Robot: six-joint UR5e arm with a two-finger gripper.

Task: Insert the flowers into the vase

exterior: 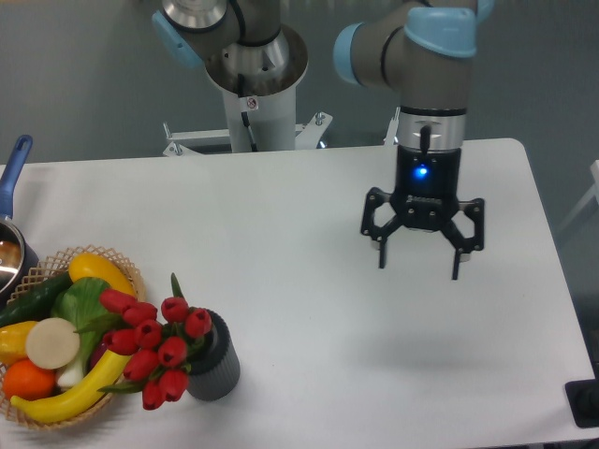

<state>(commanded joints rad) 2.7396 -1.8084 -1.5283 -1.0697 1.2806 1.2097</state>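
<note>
The flowers point(154, 344), a bunch of red tulip buds with green leaves, lean out to the left from the mouth of the vase point(215, 360). That vase is a short dark grey ribbed cylinder standing at the front left of the white table point(309, 215). My gripper point(419, 265) hangs open and empty above the right half of the table, fingers pointing down, far to the right of the vase.
A woven wicker basket point(37, 276) with toy fruit and vegetables sits at the left edge, touching the flower heads. A pot with a blue handle point(13, 173) shows at the far left. A black object point(584, 402) sits at the table's front right corner.
</note>
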